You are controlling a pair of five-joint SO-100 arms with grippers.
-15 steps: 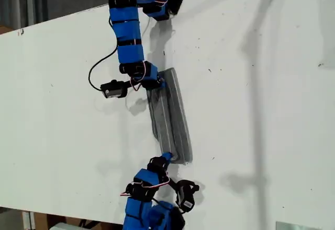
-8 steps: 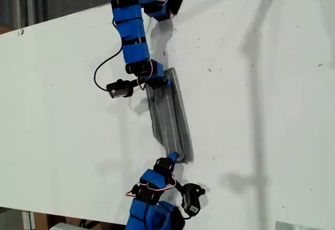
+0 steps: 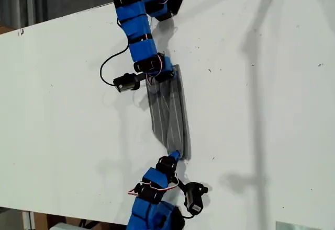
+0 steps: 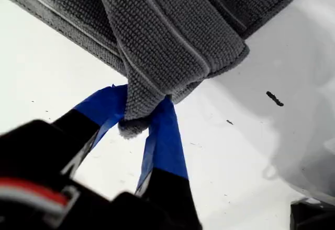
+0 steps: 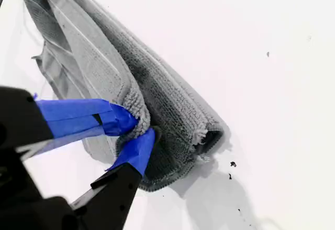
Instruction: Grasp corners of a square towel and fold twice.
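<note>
— Where is the towel (image 3: 170,115)?

— On the white bench (image 3: 261,110), near the middle of the exterior view. It is folded into a long, narrow strip that runs from an arm (image 3: 137,26) reaching in from that view's top to an arm (image 3: 154,198) reaching in from its bottom. Each arm has one end of the strip.

— What is your first hand (image 4: 144,104) doing?

— It is clenched on a corner (image 4: 133,125). The blue-taped fingers (image 4: 165,136) pinch a small tuft of grey cloth, and layered folds hang off above it.

— And your second hand (image 5: 141,129)?

— Also clenched on the towel. Its fingers (image 5: 84,115) pinch the edge of one fold near an end of the strip. Beside them the layers curl over in a rounded stack on the bench. At the far end of the strip I can see a blue fingertip of the other hand.

— Which arm in the exterior view is which?

— I cannot tell from the wrist views.
</note>
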